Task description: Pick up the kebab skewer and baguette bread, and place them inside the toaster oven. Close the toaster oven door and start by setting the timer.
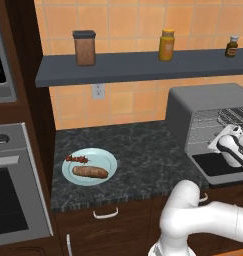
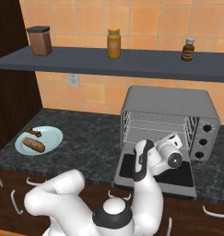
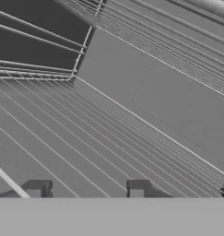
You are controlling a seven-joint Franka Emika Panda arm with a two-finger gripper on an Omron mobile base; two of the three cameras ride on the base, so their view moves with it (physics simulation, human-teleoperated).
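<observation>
The toaster oven (image 1: 203, 105) (image 2: 166, 103) stands on the counter with its dark glass door (image 1: 217, 165) (image 2: 183, 177) folded down flat and its wire rack (image 3: 132, 115) bare. My gripper (image 3: 87, 189) (image 1: 222, 138) (image 2: 177, 139) hangs over the lowered door at the oven's mouth, open, nothing between its fingertips (image 3: 37, 188). Far to the left a pale blue plate (image 1: 108, 161) (image 2: 53, 137) holds the brown baguette bread (image 1: 90, 172) (image 2: 33, 144), with the thin kebab skewer (image 1: 77, 159) (image 2: 34, 132) lying just behind it.
A dark shelf (image 1: 133, 67) above the counter carries a brown canister (image 1: 84, 48), a yellow bottle (image 1: 166, 45) and a small dark bottle (image 1: 232, 46). The built-in wall oven (image 1: 13, 185) fills the left side. Three knobs (image 2: 204, 140) sit on the toaster oven's right front.
</observation>
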